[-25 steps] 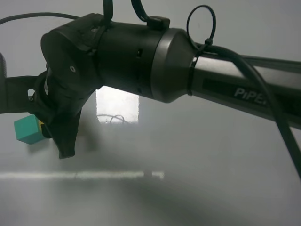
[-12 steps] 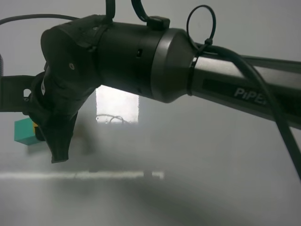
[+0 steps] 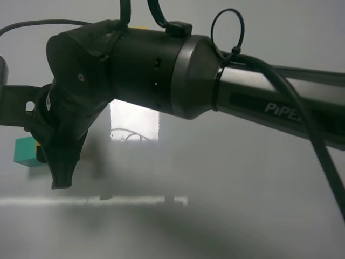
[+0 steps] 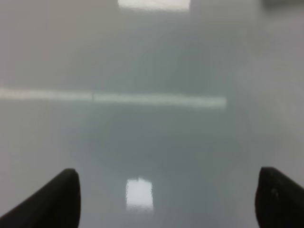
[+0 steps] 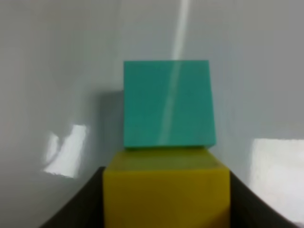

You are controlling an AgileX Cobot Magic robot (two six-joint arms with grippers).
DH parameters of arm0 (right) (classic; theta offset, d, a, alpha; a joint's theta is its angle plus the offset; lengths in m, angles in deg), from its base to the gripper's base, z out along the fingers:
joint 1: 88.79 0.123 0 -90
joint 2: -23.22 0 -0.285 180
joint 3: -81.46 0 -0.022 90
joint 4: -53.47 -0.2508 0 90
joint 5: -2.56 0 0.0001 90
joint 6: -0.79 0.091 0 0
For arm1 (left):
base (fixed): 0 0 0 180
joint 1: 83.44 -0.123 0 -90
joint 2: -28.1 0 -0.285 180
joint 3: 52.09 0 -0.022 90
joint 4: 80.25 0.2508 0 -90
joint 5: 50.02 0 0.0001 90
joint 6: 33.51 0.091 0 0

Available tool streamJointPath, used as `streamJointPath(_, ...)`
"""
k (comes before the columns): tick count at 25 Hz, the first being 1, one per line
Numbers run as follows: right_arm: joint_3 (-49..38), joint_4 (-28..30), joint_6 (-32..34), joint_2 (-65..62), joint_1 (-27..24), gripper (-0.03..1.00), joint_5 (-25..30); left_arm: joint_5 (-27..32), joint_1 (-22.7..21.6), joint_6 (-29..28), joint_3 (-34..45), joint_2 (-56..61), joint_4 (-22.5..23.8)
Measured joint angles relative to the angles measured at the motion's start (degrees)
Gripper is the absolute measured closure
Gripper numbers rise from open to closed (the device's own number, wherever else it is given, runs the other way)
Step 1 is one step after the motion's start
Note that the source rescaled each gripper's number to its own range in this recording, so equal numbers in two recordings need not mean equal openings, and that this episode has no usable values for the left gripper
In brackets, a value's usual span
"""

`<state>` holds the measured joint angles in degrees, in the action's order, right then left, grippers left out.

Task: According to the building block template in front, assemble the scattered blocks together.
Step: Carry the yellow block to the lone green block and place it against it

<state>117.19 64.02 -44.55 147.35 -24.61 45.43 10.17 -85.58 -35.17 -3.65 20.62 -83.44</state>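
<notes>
In the right wrist view my right gripper (image 5: 166, 202) is shut on the yellow cube (image 5: 166, 190), with one finger on each side. The teal-green cube (image 5: 166, 102) is held up off the table just beyond it, face to face and touching. In the exterior high view the right arm reaches across to the left. Its gripper (image 3: 54, 162) points down beside the teal-green cube (image 3: 24, 152), with a bit of the yellow cube (image 3: 37, 144) showing. My left gripper (image 4: 166, 199) is open and empty over bare table. The template is hidden behind the arm, except perhaps a yellow sliver (image 3: 139, 27).
The right arm's thick black body (image 3: 161, 70) fills most of the exterior high view and hides the table behind it. A dark bar (image 3: 13, 102) sticks in from the left edge. The grey table (image 3: 215, 205) shows glare patches.
The right gripper has swung down and to the left with the yellow cube. It now covers more of the teal-green cube, which sits slightly further left.
</notes>
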Motion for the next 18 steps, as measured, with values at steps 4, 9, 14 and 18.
streamJointPath(4, 0.0, 0.0, 1.0, 1.5, 0.0, 0.96, 0.1, 0.0, 0.0, 0.0, 0.0, 0.0, 0.0)
streamJointPath(9, 0.1, 0.4, 2.4, 2.1, 0.1, 0.96, -1.4, 0.0, 0.0, 0.0, 0.0, 0.0, 0.0)
streamJointPath(14, 0.1, 2.2, 3.9, 2.1, 0.1, 0.96, -2.5, 0.0, 0.0, 0.0, 0.0, 0.0, 0.0)
streamJointPath(18, 0.1, 2.5, 4.2, 2.1, 0.1, 0.96, -2.6, 0.0, 0.0, 0.0, 0.0, 0.0, 0.0)
